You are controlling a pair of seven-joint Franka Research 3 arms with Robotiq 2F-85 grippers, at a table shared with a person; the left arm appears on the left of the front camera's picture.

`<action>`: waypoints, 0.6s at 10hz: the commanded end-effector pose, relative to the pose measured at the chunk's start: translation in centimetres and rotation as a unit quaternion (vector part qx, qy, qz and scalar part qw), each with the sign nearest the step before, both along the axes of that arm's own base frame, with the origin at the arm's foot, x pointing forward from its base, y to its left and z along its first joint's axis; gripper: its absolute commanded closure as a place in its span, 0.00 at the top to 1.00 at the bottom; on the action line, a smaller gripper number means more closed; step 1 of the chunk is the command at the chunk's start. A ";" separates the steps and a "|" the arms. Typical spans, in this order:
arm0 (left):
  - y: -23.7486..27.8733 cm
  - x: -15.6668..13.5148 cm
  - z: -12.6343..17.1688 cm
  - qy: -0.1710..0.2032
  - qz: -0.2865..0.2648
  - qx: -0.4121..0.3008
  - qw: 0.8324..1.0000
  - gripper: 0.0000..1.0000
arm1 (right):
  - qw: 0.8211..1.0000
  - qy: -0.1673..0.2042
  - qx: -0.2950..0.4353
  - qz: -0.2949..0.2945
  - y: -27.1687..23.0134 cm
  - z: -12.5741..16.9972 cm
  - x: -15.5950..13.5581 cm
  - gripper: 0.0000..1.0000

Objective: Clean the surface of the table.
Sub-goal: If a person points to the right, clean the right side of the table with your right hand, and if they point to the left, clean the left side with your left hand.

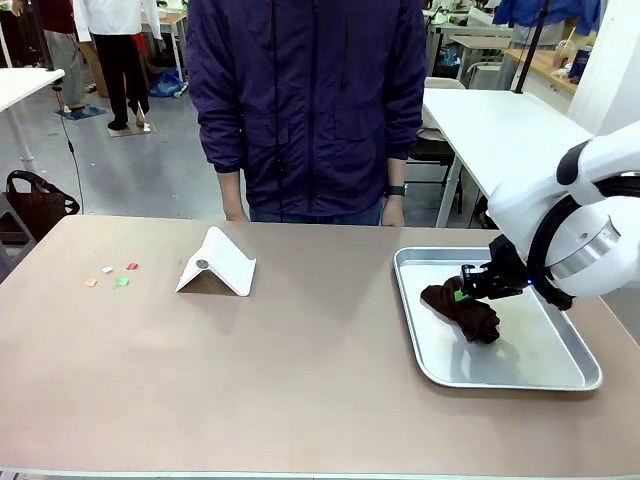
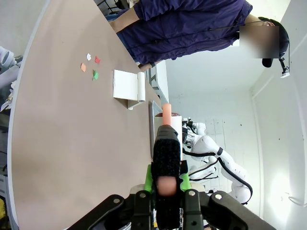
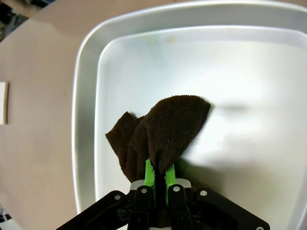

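The taupe table [image 1: 300,390] stretches across the front view. My right gripper [image 1: 463,294] hangs over a silver tray [image 1: 560,378] at the right, shut on a dark brown cloth [image 1: 472,314]. In the right wrist view the cloth [image 3: 165,127] bunches out of the green pads of this gripper [image 3: 157,175], above the tray floor [image 3: 249,96]. My left gripper [image 2: 166,186] is shut on a black brush-like tool [image 2: 166,148] with a salmon-pink tip, held above the table [image 2: 57,143]. Several small coloured scraps [image 1: 112,276] [image 2: 90,64] lie on the table's left part.
A white folded dustpan-like piece [image 1: 217,266] [image 2: 127,86] stands between the scraps and the tray. A person in a dark blue jacket [image 1: 310,100] stands at the far edge, hands down at the sides. White tables stand behind on the right.
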State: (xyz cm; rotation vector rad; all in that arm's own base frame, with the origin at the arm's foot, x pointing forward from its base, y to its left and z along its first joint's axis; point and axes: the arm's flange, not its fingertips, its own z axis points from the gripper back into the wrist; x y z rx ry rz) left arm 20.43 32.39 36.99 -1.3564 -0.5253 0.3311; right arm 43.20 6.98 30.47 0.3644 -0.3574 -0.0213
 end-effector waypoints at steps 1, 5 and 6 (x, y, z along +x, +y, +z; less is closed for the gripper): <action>-0.2 -0.3 0.4 -0.002 -0.005 0.004 1.000 0.00 | 1.000 -0.012 -0.002 -0.019 -1.1 0.3 0.2 0.09; -0.2 -0.3 0.4 -0.002 -0.005 0.004 1.000 0.00 | 0.995 -0.022 0.013 -0.092 -6.9 1.4 0.4 0.09; -0.2 -0.3 0.4 -0.002 -0.005 0.004 1.000 0.00 | 0.994 -0.022 0.018 -0.105 -8.1 1.5 0.3 0.09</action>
